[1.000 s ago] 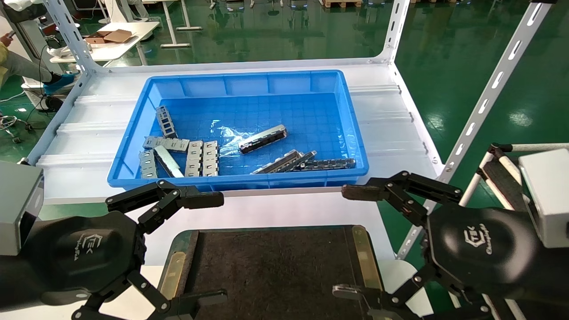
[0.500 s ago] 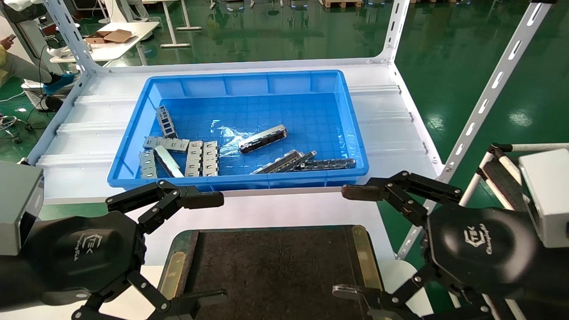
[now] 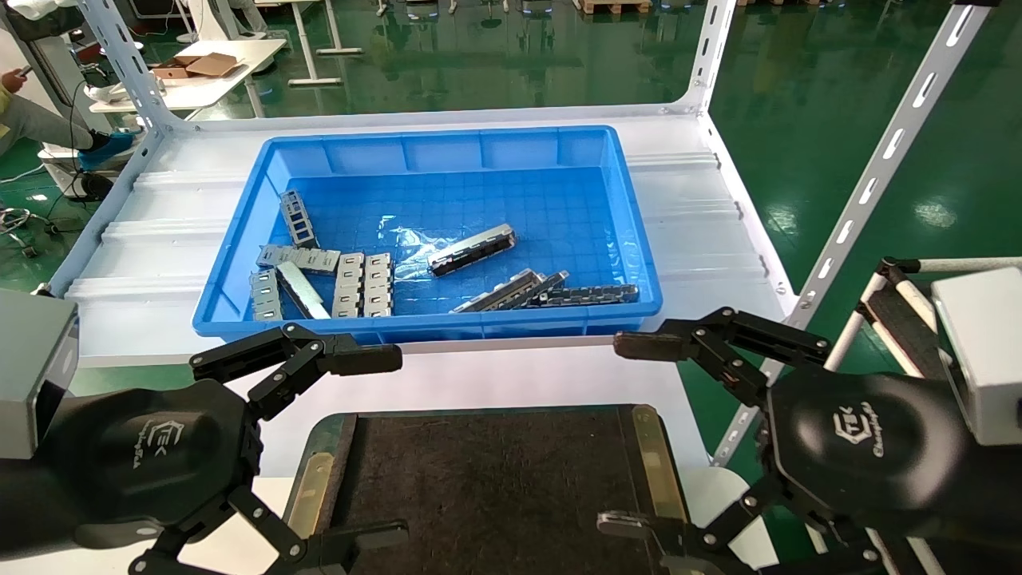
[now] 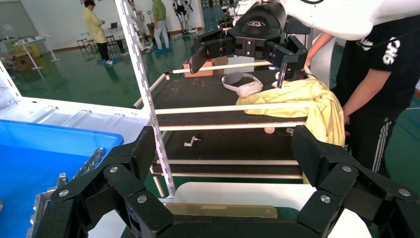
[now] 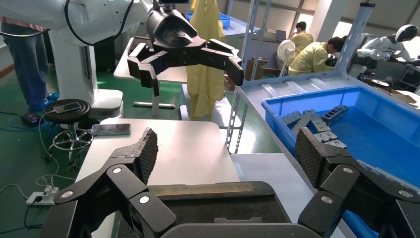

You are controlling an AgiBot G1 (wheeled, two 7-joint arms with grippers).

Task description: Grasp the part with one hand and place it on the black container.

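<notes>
Several slim silver-grey bars lie in the blue bin. One part (image 3: 471, 249) lies alone near the bin's middle; others (image 3: 511, 291) are heaped at its front right. The black container (image 3: 495, 479) lies in front of the bin, empty, with brass strips on its left and right edges. It also shows in the left wrist view (image 4: 218, 222) and the right wrist view (image 5: 223, 203). My left gripper (image 3: 383, 446) (image 4: 225, 148) is open and empty over the tray's left edge. My right gripper (image 3: 623, 435) (image 5: 229, 151) is open and empty over its right edge.
The blue bin (image 3: 239, 239) stands on a white shelf and also holds shorter flat grey plates (image 3: 363, 283) at its left. A slotted white rack post (image 3: 878, 168) rises at the right. A cart with a yellow cloth (image 4: 297, 101) stands beyond it.
</notes>
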